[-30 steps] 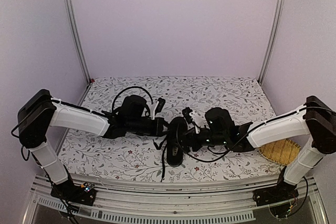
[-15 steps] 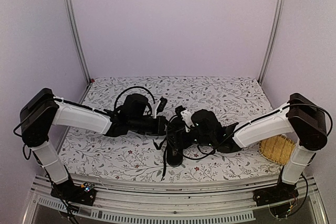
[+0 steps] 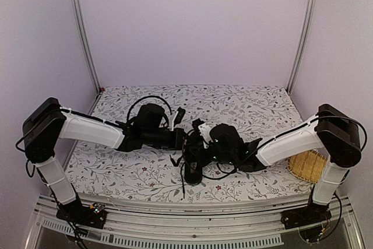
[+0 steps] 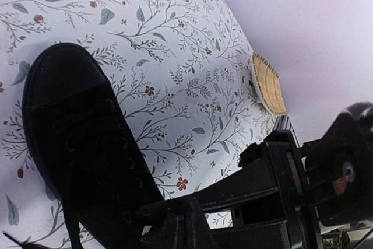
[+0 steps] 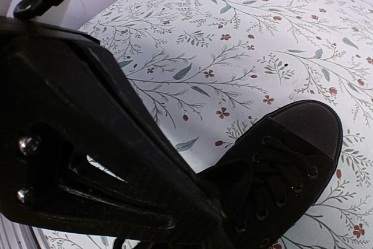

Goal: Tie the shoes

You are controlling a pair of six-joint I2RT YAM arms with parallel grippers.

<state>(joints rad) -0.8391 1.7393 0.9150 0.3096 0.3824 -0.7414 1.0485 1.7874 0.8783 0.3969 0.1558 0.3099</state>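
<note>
1. Where the two arms meet over the middle of the flowered table (image 3: 250,106), the black lace-up shoe (image 3: 194,164) sits upright on its sole, nearer the table's near edge than its far one.
2. We see the left hand (image 3: 182,139) extended from the left and the right hand (image 3: 197,143) from the right. Both are low over the shoe's middle and close to each other, and from above their tips are lost against the black shoe.
3. In the left wrist view, the left hand's fingers (image 4: 172,228) lie drawn together with only a thin seam between them, just above the laced upper. We cannot tell whether a lace is pinched there.
4. In the right wrist view, one broad black finger (image 5: 116,121) crosses the frame and ends over the shoe's tongue. That hand is nearly shut.
5. In both wrist views the rounded toe lies at the end away from the hand.
6. A thin black lace (image 3: 182,188) trails from the shoe across the cloth toward the near edge.
7. A woven straw tray (image 3: 308,167) lies at the table's right edge, well apart from the shoe.
</note>
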